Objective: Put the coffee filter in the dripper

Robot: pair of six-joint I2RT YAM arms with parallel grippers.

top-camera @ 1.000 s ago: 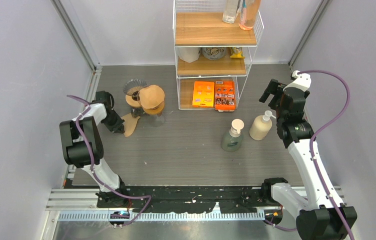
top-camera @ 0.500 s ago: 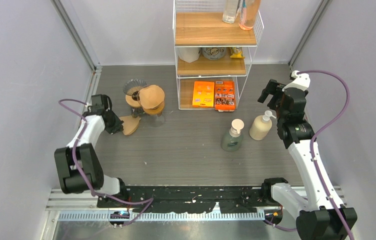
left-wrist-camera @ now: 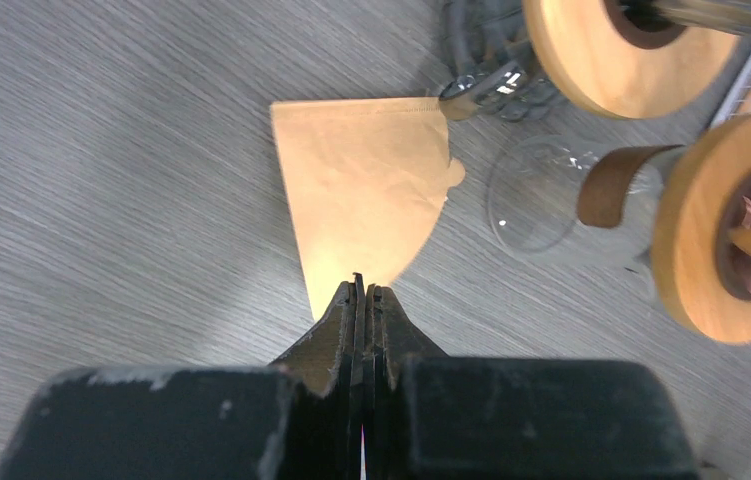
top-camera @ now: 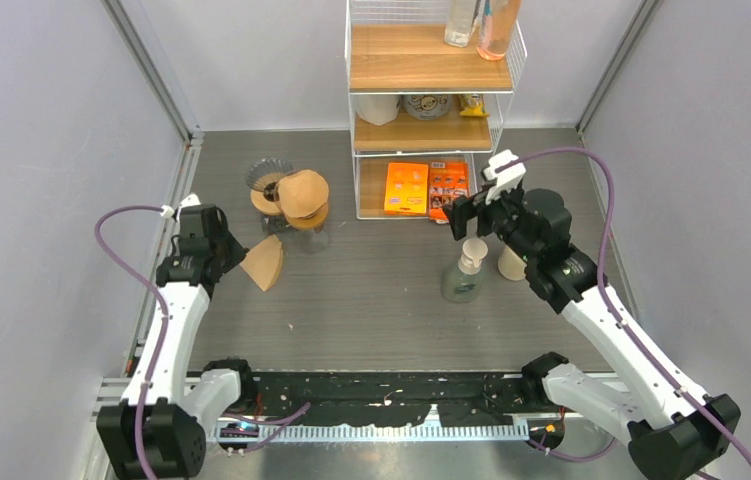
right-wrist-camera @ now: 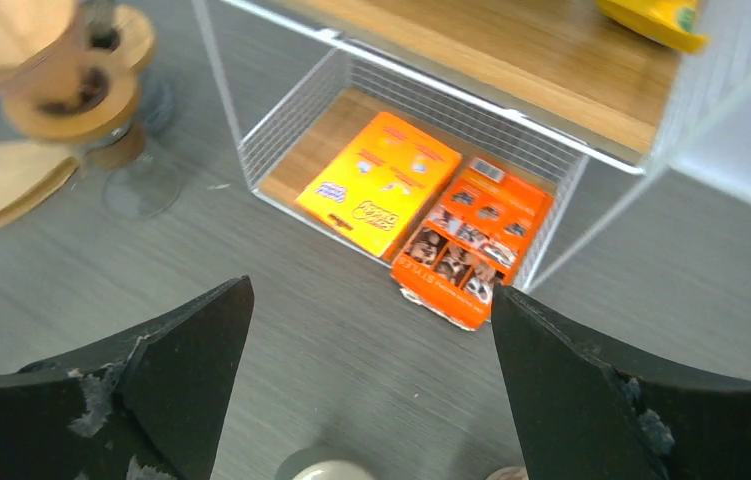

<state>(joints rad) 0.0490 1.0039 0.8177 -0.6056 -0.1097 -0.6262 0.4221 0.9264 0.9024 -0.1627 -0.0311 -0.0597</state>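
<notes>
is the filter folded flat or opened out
Folded flat: the coffee filter is one flat wedge, lying on the table.

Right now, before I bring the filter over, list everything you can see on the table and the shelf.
coffee filter: one, brown paper, lying on the table, left of centre
drippers: two, glass with wooden collars, far left, beside the shelf
shelf: one, white wire with wooden boards, back centre
boxes: two, orange, bottom board
small items: three, white, grey and yellow, middle board
bottles: two, one clear, one pinkish, top board
pump bottles: two, grey-green and cream, right of centre
table: one, grey wood grain
left gripper: black, shut and empty, above the coffee filter
right gripper: black, open, over the pump bottles
</notes>
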